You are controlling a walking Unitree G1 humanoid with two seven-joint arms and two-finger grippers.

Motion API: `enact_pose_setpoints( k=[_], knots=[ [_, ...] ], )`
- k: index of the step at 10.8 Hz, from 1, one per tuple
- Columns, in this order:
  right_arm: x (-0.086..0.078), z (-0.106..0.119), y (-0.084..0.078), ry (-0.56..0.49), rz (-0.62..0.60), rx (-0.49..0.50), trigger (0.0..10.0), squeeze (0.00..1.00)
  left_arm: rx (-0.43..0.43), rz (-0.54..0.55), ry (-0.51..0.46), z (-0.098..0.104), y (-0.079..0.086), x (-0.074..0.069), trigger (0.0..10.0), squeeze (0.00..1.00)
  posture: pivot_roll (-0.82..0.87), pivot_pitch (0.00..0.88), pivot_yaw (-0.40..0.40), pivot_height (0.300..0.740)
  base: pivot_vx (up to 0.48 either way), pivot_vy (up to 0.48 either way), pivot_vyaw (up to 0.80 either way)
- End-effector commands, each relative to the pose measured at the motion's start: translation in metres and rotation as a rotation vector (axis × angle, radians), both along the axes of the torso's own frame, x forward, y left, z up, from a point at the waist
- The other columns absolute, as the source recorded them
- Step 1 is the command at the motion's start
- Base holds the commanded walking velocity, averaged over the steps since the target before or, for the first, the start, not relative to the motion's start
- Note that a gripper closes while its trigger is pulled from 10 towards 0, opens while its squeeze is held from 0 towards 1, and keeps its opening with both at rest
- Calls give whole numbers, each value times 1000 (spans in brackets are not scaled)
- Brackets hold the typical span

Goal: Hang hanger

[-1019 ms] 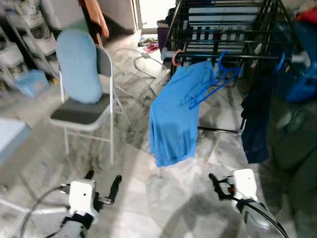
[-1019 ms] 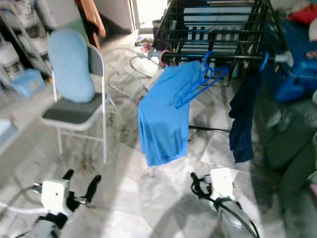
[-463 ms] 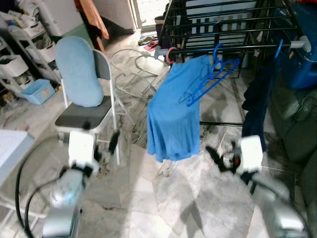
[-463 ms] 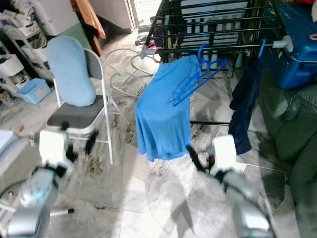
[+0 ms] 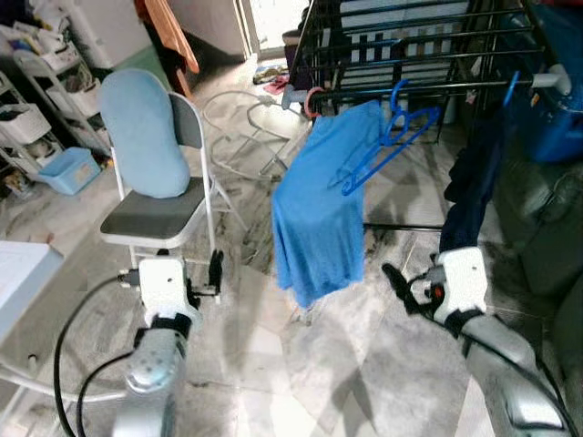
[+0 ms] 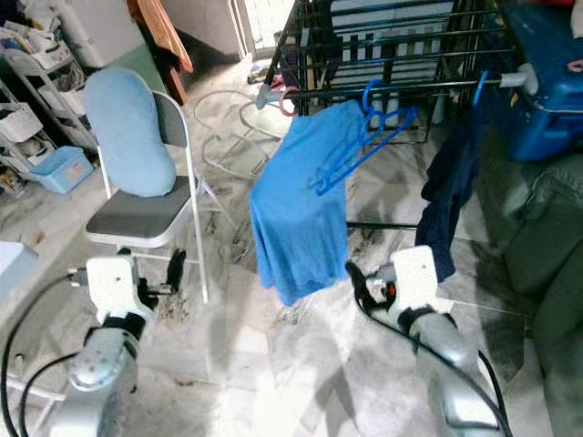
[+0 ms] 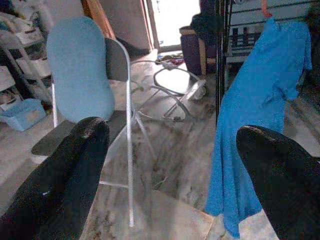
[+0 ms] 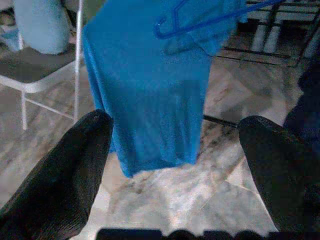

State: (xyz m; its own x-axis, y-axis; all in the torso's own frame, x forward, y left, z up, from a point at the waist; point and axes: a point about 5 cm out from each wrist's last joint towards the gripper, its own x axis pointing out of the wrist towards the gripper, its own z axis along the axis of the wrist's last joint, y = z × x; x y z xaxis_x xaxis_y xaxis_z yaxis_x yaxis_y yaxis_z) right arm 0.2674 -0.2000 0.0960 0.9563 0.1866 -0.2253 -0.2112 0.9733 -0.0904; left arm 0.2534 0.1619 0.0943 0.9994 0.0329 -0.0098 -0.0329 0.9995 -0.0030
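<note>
One empty blue hanger hangs tilted from the grey rail (image 5: 437,87) of the clothes rack. Beside it a bright blue shirt (image 5: 323,214) hangs from a pink-hooked hanger (image 5: 314,100). A dark navy garment (image 5: 472,187) hangs further right on the same rail. My left gripper (image 5: 173,266) is open and empty in front of the chair, with black fingers (image 7: 75,170) wide apart. My right gripper (image 5: 405,282) is open and empty, low and just right of the shirt's hem; its fingers (image 8: 70,165) frame the shirt (image 8: 150,95).
A folding chair (image 5: 159,214) with a light blue cushion (image 5: 144,135) stands to the left. A black drying rack (image 5: 410,45) is behind the rail. A white wire frame (image 5: 241,127) lies on the marble floor. Shelves (image 5: 36,100), a blue box (image 5: 557,114) and a dark sofa (image 5: 547,237) line the sides.
Both arms have come up from the bottom of the view to mid-height, both grippers still open. The camera has shifted a little.
</note>
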Motion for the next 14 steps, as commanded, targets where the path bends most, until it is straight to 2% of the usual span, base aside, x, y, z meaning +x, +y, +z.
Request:
enact_pose_setpoints(
  k=[1,2,3,4,5,6,7,8,10,12,14],
  knots=[
    [2,3,3,-26,-6,-9,10000,0,17,32,10,-5,6,0,10000,0,-154,0,103,740,0,0,0],
    [9,1,4,-5,-17,-5,10000,0,26,63,-36,0,6,8,10000,0,-142,0,7,740,0,0,0],
    [17,2,10,9,17,-25,10000,0,26,91,-64,3,7,16,10000,0,-141,0,-31,740,0,0,0],
    [29,10,24,6,125,-75,10000,0,20,139,-72,2,11,22,10000,0,-165,0,-54,740,0,0,0],
    [37,14,30,-6,168,-80,10000,0,15,150,-72,0,13,23,10000,0,-153,0,-34,740,0,0,0],
    [44,9,30,3,136,-68,10000,0,15,154,-66,-2,13,23,10000,0,-152,0,-6,740,0,0,0],
    [48,6,37,11,114,-5,10000,0,8,158,-56,-5,12,22,10000,0,-134,0,61,740,0,0,0],
    [46,1,41,7,125,3,10000,0,4,168,-53,-6,13,22,10000,0,-126,0,83,740,0,0,0],
    [39,-1,42,-33,81,69,10000,0,10,215,-59,-4,26,18,10000,0,-120,0,123,740,0,0,0],
    [27,2,34,-81,-1,80,10000,0,53,173,-44,-7,27,11,10000,0,-115,0,139,740,0,0,0],
    [8,-1,25,-89,-52,65,10000,0,100,127,-56,1,30,-6,10000,0,-137,0,158,740,0,0,0]
  ],
)
